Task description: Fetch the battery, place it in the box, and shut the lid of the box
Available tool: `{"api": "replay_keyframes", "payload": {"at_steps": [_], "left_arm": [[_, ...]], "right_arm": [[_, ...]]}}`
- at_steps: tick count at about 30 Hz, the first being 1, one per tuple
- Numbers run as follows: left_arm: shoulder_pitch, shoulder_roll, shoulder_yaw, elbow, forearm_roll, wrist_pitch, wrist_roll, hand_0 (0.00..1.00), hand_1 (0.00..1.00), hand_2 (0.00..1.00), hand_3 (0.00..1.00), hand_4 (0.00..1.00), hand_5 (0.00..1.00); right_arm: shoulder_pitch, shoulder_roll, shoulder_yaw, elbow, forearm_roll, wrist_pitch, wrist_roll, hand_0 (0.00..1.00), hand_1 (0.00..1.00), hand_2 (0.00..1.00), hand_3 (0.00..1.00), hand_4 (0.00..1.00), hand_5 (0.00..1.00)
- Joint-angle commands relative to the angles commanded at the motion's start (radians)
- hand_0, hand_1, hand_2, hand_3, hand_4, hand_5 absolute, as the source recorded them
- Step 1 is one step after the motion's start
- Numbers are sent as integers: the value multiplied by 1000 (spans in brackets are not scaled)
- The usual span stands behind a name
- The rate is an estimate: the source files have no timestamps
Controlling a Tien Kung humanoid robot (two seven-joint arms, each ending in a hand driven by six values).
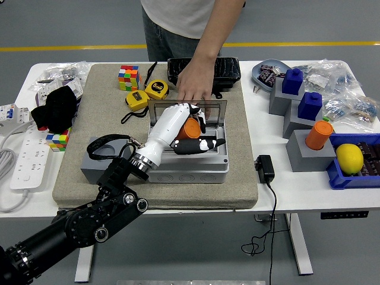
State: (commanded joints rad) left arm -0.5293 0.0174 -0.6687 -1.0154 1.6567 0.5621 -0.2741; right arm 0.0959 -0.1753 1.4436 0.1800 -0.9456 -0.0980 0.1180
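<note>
The left hand [185, 132] is reaching into the open grey box [189, 159], its white fingers curling around the orange battery [190, 129], which is sitting inside the box's opening, just under the palm. By the look of it, fetching is done and placing is nearly finished; letting go and closing the lid are left. The clear lid [187, 110] is standing up just beyond the fingertips, and a person's hand [191, 83] is resting on its far edge, seemingly holding it open; that hand will need to clear before the lid comes down. Two yellow tape measures [146, 93] and a Rubik's cube [128, 78] are lying beyond and left of the hand on the beige mat [237, 178]. The right hand is not showing over the worktop [309, 193].
</note>
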Motion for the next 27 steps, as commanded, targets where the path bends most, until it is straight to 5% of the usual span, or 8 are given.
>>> {"api": "replay_keyframes", "payload": {"at_steps": [18, 19, 24, 25, 27], "left_arm": [[-14, -9, 3, 51, 18, -12, -1, 64, 2, 29, 48, 998, 599], [-15, -9, 2, 51, 20, -16, -1, 147, 81, 121, 118, 998, 618], [-16, -11, -3, 50, 30, -37, 3, 147, 81, 121, 118, 998, 618], [-16, -11, -4, 49, 32, -39, 4, 225, 214, 214, 212, 998, 624], [-15, -10, -7, 48, 40, -51, 8, 225, 214, 214, 212, 998, 624]], "right_arm": [[0, 2, 7, 0, -2, 0, 0, 916, 886, 828, 844, 998, 998], [0, 2, 7, 0, -2, 1, 0, 917, 886, 828, 844, 998, 998], [0, 3, 7, 0, -3, 1, 0, 917, 886, 828, 844, 998, 998], [0, 3, 7, 0, -3, 1, 0, 917, 886, 828, 844, 998, 998], [-1, 4, 7, 0, -2, 1, 0, 917, 886, 828, 844, 998, 998]]}}
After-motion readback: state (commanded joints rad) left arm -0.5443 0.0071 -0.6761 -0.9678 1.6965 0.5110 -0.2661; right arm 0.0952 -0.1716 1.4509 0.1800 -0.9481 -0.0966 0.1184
